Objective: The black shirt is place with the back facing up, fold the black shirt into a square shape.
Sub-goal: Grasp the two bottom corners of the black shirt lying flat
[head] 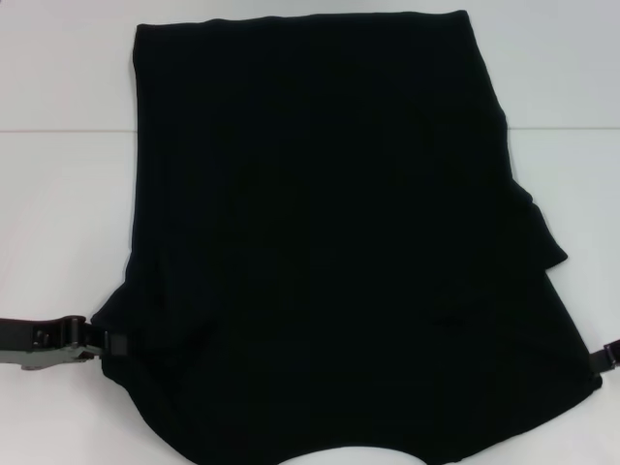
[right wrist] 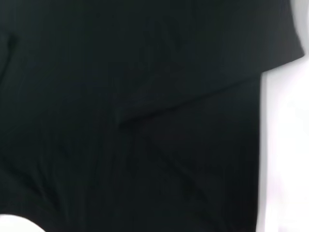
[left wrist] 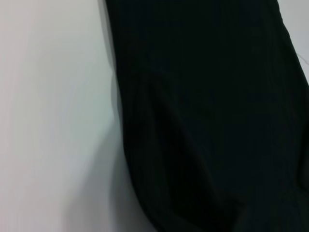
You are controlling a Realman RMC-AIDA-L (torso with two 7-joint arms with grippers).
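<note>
Nearest you, your left gripper (head: 108, 344) meets the black shirt (head: 329, 242) at its left near corner and your right gripper (head: 605, 356) at its right. The shirt spreads away across the white table (head: 58, 194).

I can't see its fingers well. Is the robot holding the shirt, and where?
Cannot be told for sure. The left gripper and right gripper sit at the black shirt's near corners.
</note>
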